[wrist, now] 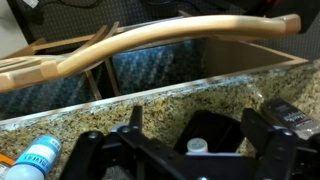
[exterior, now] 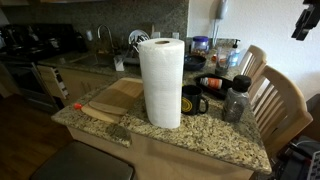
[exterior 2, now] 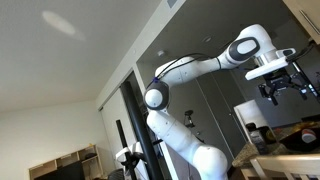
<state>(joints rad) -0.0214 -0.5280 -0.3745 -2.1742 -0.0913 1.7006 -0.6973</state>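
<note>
Gripper [exterior: 306, 20]: fingers wide apart, empty, hanging high over chair-side end of granite counter [exterior: 215, 135].
Black tray [wrist: 214, 135]: on counter, straight below, centred between fingers in wrist view, well apart.
Water bottle [wrist: 40, 160]: standing off to side.

The arm [exterior 2: 195, 66] is gleaming white, its rounded links showing dark grey rings at the joints, and a thin dark cable is running along one link. The gripper [exterior 2: 287, 93] is looking all black, its angular fingers [wrist: 268, 135] showing matte.
</note>
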